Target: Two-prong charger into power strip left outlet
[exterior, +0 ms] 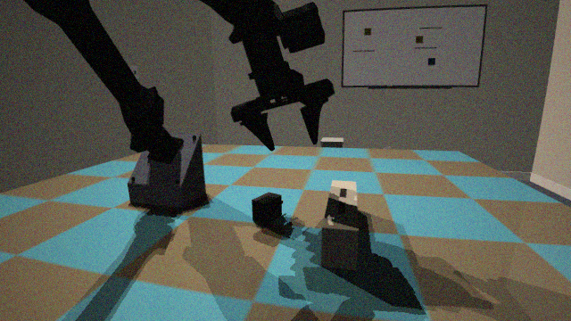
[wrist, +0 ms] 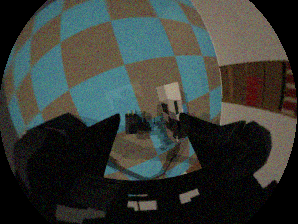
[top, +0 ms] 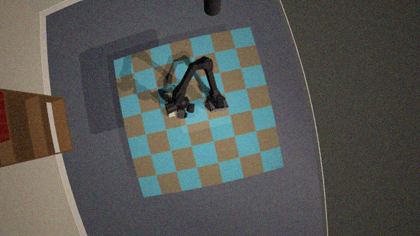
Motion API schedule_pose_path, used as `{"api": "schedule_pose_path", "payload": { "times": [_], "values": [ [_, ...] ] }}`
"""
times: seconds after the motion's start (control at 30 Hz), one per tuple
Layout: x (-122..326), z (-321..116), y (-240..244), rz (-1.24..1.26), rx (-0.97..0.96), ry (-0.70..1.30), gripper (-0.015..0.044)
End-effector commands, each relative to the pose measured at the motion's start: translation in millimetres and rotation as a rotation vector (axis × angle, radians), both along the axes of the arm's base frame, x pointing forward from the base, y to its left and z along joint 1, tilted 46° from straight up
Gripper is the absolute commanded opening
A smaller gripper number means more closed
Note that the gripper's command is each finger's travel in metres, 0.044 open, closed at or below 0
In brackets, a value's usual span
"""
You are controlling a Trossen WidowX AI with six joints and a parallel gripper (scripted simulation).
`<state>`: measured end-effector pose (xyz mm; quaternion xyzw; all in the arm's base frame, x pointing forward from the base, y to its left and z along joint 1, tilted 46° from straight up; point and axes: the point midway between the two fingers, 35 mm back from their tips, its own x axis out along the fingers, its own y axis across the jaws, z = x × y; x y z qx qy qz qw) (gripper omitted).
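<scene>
Checkered mat (top: 224,167) (exterior: 446,183) (wrist: 90,55) beneath open tool (exterior: 294,146) (wrist: 150,116).

Matte-black jointed arm (top: 184,82) (exterior: 104,58), wedge-shaped grey base (top: 224,107) (exterior: 142,193) with dark screws, tapering pincer (exterior: 294,147) (wrist: 150,116) fingers.

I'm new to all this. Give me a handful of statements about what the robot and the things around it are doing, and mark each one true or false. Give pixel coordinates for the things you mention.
1. The gripper (exterior: 294,147) (wrist: 150,116) is holding the black charger. False: its fingers are spread with nothing between them, and the charger (exterior: 267,209) (wrist: 132,123) sits on the checkered surface.
2. The power strip (exterior: 340,247) (wrist: 171,93) is apart from the charger. True.
3. The charger is plugged into the power strip. False: it sits beside the strip, unplugged.
4. The checkered surface (top: 203,154) (exterior: 468,214) (wrist: 90,55) is blue and brown. True.
5. The whiteboard (exterior: 388,67) lies flat on the floor. False: it is up on the wall.
</scene>
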<state>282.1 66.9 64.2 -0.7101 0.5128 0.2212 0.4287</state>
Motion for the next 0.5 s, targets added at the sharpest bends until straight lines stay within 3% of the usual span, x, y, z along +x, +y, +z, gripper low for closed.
{"api": "schedule_pose_path", "payload": {
  "times": [0.0,0.27,0.47],
  "values": [
    [-5.4,-4.1,-27.0,-0.107,-0.073,0.032,0.0440],
    [-19.0,-9.7,-67.7,-0.270,-0.194,0.095,0.0440],
    [-20.2,-10.6,-70.3,-0.282,-0.204,0.100,0.0440]
  ]
}}
